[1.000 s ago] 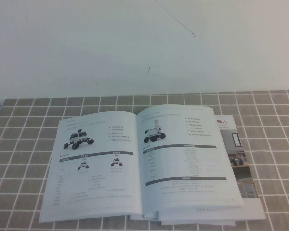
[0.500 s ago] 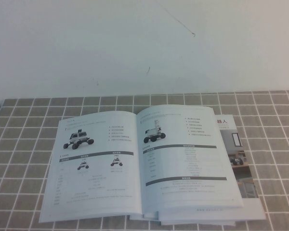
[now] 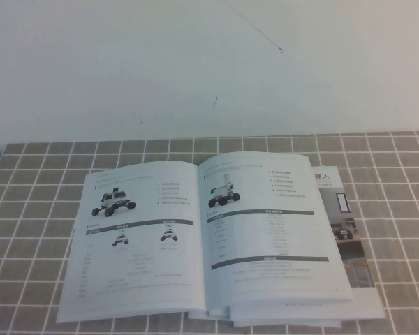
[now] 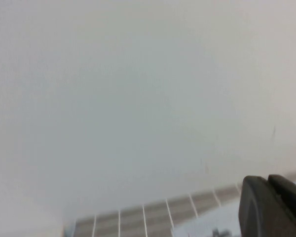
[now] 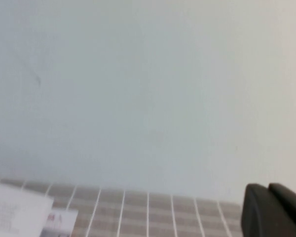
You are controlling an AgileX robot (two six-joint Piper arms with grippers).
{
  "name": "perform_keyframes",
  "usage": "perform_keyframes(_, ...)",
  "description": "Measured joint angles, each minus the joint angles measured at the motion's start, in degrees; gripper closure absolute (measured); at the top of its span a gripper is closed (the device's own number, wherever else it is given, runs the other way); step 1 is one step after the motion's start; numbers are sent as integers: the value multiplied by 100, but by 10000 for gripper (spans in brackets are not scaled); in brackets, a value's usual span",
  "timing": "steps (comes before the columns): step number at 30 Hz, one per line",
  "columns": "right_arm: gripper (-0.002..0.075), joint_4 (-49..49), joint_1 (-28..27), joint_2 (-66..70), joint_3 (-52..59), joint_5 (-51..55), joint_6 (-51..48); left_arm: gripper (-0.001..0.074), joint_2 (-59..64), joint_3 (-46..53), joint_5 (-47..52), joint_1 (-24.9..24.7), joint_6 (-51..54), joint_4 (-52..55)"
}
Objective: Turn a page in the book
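Observation:
The book (image 3: 202,237) lies open and flat on the grey tiled table. Its right page (image 3: 272,234) shows a small wheeled robot, bullet text and dark-bar tables. Its left page (image 3: 136,237) shows a white off-road rover and two small diagrams. Neither arm shows in the high view. My left gripper (image 4: 267,181) shows only in the left wrist view, raised and facing the white wall, fingers together and empty. My right gripper (image 5: 267,188) shows only in the right wrist view, also raised, fingers together and empty. A corner of the book (image 5: 15,212) shows in the right wrist view.
A similar booklet (image 3: 353,237) with red characters and room photos lies under the book, sticking out to the right and front. The white wall (image 3: 209,63) rises behind the tiled table (image 3: 28,195). The book's front edge lies near the table's front edge.

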Motion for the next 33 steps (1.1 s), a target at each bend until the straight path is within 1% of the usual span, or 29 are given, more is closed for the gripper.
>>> perform_keyframes(4, 729, 0, 0, 0, 0, -1061, 97, 738, 0, 0, -1277, 0, 0, 2)
perform_keyframes(6, 729, 27, 0, 0, 0, -1378, 150, 738, 0, 0, -1895, 0, 0, 23)
perform_keyframes(9, 729, 73, 0, 0, 0, -2306, 231, 738, 0, 0, -2541, 0, 0, 23)
perform_keyframes(14, 729, 243, 0, 0, 0, -3004, 165, 738, 0, 0, -3243, 0, -10, 66)
perform_keyframes(18, 729, 255, 0, 0, -28, -3243, 317, 738, 0, 0, -3422, 0, -68, 80)
perform_keyframes(19, 729, 255, 0, 0, -120, -3105, 342, 738, 0, 0, -3347, 0, -230, 80)
perform_keyframes(20, 729, 255, 0, 0, -241, -2865, 356, 738, 0, -55, -3041, 0, -523, 80)
perform_keyframes(22, 729, 255, 0, 0, -692, -2221, 366, 738, 0, -479, -1708, 0, -1263, 66)
perform_keyframes(24, 729, 255, 0, 0, -1189, -1584, 346, 738, 0, -1068, -331, 0, -1732, 42)
perform_keyframes(26, 729, 255, 0, 0, -1748, -1006, 219, 738, 91, -1708, 890, 0, -1786, 88)
perform_keyframes(27, 729, 255, 0, 0, -2013, -726, 128, 738, 157, -1997, 1309, 0, -1713, 113)
perform_keyframes(28, 729, 255, 0, 29, -2266, -478, 51, 738, 266, -2249, 1620, 0, -1625, 159)
perform_keyframes(30, 729, 255, 0, 190, -2704, -31, -31, 738, 501, -2600, 1943, 0, -1440, 216)
perform_keyframes(33, 729, 255, 0, 607, -3281, 616, -40, 738, 938, -2944, 2100, 0, -1287, 267)
